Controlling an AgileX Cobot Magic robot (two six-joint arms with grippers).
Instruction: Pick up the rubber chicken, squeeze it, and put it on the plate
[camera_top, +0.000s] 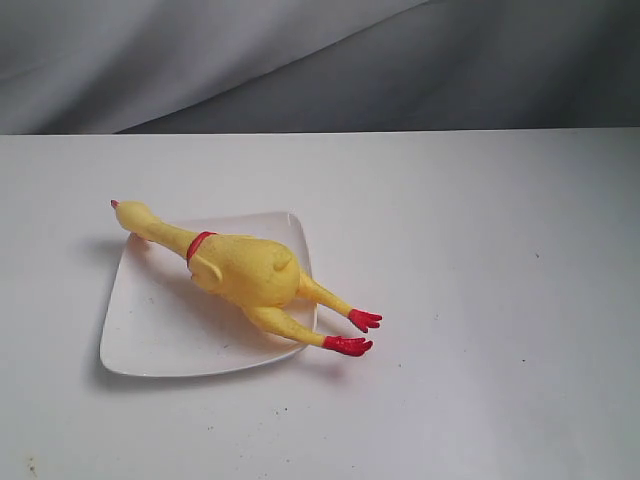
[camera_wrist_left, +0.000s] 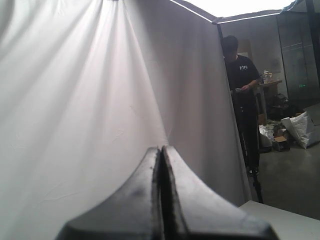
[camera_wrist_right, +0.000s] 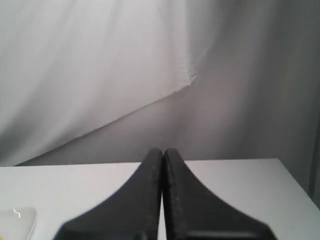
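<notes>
On the white counter (camera_top: 480, 300), the plate (camera_top: 150, 330) carries the rubber chicken (camera_top: 245, 270), whose red feet overhang the rim, while my left end effector (camera_wrist_left: 161, 150) and my right end effector (camera_wrist_right: 163, 151) are fully closed, holding nothing.

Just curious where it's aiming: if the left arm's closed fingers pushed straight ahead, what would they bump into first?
Most likely the white curtain. The left gripper, its fingers shut, points straight at it, and nothing shows in between. How far off the curtain hangs is unclear.
</notes>
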